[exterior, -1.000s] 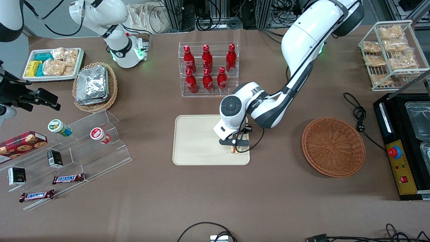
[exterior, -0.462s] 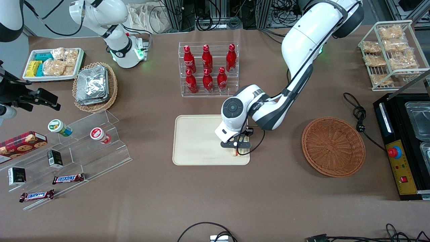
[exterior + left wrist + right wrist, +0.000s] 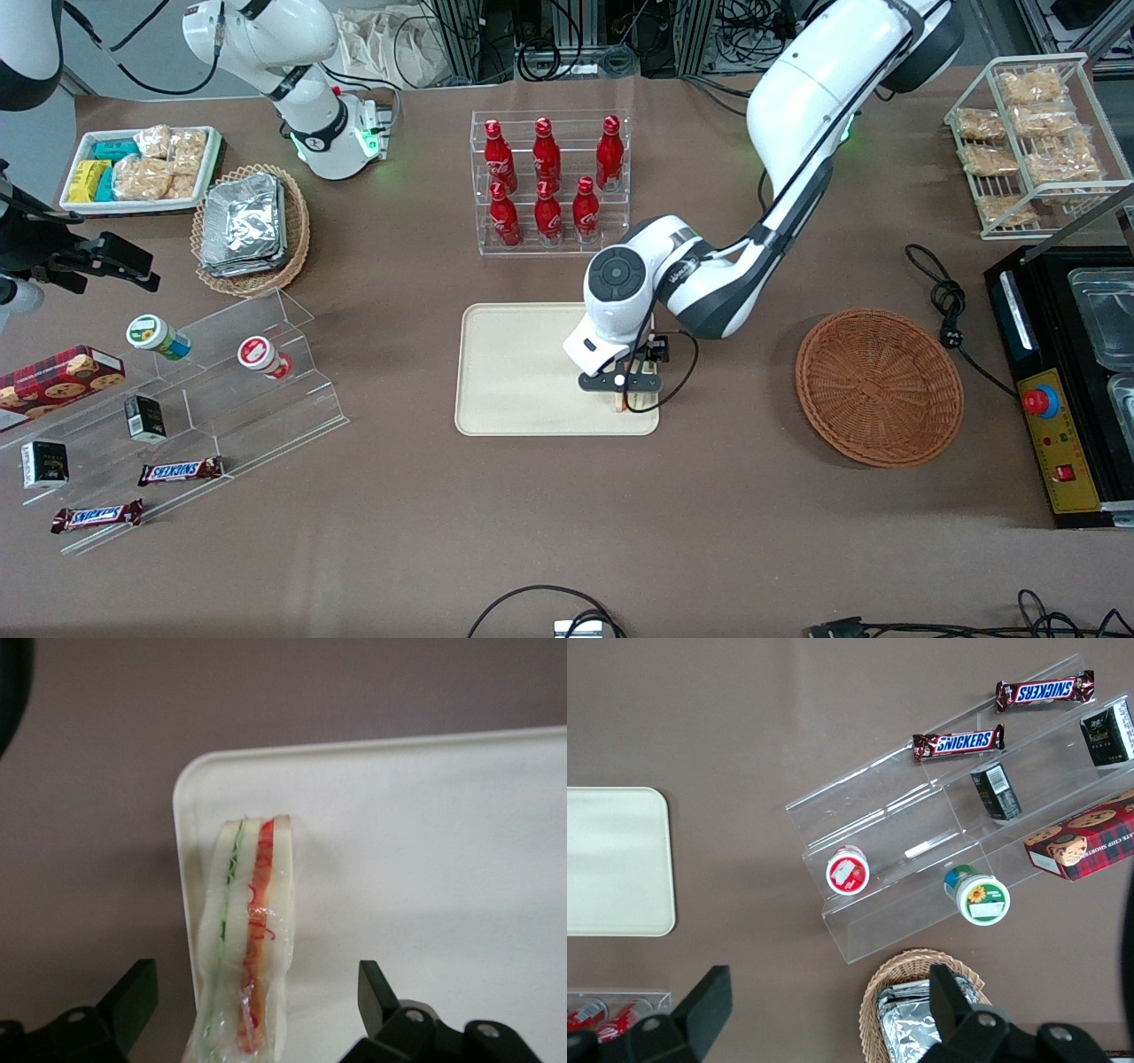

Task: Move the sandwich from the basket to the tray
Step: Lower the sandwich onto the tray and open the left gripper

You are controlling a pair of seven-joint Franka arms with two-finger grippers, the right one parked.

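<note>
The sandwich (image 3: 252,930), a clear-wrapped wedge with green and orange-red layers, stands on edge on the cream tray (image 3: 425,859) near one rounded corner. My left gripper (image 3: 252,979) is open around it, with a black finger on each side well clear of the wrap. In the front view the gripper (image 3: 620,390) hovers over the tray (image 3: 523,372) at the corner nearest the camera on the working arm's side, and only a sliver of the sandwich (image 3: 618,405) shows under it. The orange-brown basket (image 3: 879,385) lies toward the working arm's end, with nothing in it.
A clear rack of red bottles (image 3: 549,182) stands farther from the camera than the tray. Acrylic steps with snacks (image 3: 204,390), a foil-packet basket (image 3: 251,229) and a white snack tray (image 3: 142,168) lie toward the parked arm's end. A wire rack (image 3: 1032,142) and a black machine (image 3: 1063,381) are at the working arm's end.
The wrist has drifted slightly toward the camera and lifted a little. The sandwich stays at the tray's corner under the gripper.
</note>
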